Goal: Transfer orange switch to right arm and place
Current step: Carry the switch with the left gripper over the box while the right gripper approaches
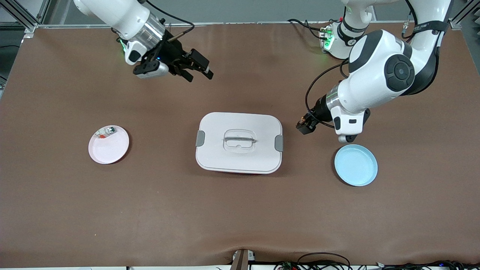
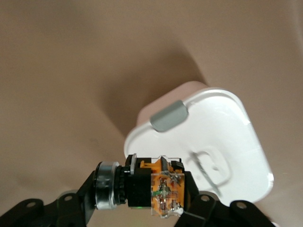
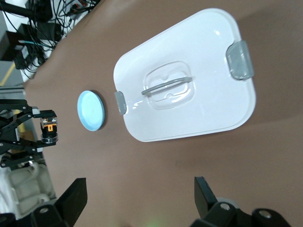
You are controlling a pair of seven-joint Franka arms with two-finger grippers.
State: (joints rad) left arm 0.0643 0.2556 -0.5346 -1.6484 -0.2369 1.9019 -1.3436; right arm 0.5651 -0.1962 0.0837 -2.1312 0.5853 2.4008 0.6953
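The orange switch [image 1: 305, 125] is a tiny black block with an orange band and a silver cap. My left gripper [image 1: 306, 126] is shut on it, over the bare mat between the white box and the blue plate. In the left wrist view the switch [image 2: 152, 187] lies crosswise between the black fingers [image 2: 201, 201]. It also shows small in the right wrist view [image 3: 47, 128]. My right gripper [image 1: 198, 75] is open and empty, up over the mat toward the robots' bases; its two fingertips [image 3: 75, 191] stand wide apart over bare mat.
A white lidded box [image 1: 239, 142] with grey clips sits mid-table. A blue plate [image 1: 356, 165] lies toward the left arm's end. A pink plate [image 1: 110, 150] toward the right arm's end holds a small pale clear-and-green piece [image 1: 105, 132].
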